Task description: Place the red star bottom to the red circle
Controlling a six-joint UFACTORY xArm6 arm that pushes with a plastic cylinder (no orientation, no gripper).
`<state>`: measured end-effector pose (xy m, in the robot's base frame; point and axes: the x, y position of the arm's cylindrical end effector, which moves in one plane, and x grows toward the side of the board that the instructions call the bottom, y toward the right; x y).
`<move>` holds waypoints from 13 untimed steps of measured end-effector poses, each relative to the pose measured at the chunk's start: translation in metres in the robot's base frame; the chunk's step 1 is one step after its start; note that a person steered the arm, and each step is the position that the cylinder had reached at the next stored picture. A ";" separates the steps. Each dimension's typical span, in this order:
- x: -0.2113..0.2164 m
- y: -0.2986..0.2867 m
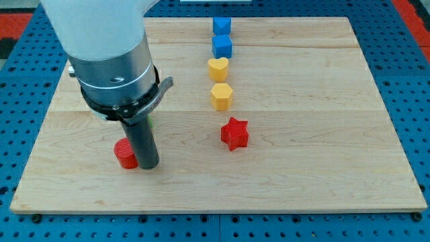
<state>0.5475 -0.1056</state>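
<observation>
The main risk from here is, in my judgement, to the red circle (125,153) rather than to the red star (234,133): my tip (148,165) stands touching or just beside the circle's right side, near the counter's (322,175) bottom-left corner, so any sweep toward the left edge would shove the circle and move the very mark the star has to be set below. A second risk is in the push itself: the star's points give an uneven face, and a contact off its middle would probably spin it or let it slip past the rod. The route matters too, since the yellow hexagon (221,96) sits just above the star, with the yellow heart (218,68) and two blue blocks (222,46) lined up toward the top edge; a careless approach from that side could scatter them. There are no fingers on this arm, only the straight rod, so nothing opens, closes or holds anything; the tip is bare. The star lies near the middle of the counter, well apart from my tip, to its right and slightly nearer the top edge, and not yet below the circle.
</observation>
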 end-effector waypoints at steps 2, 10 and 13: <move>0.009 0.114; -0.038 0.064; -0.024 0.054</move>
<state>0.5238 -0.0513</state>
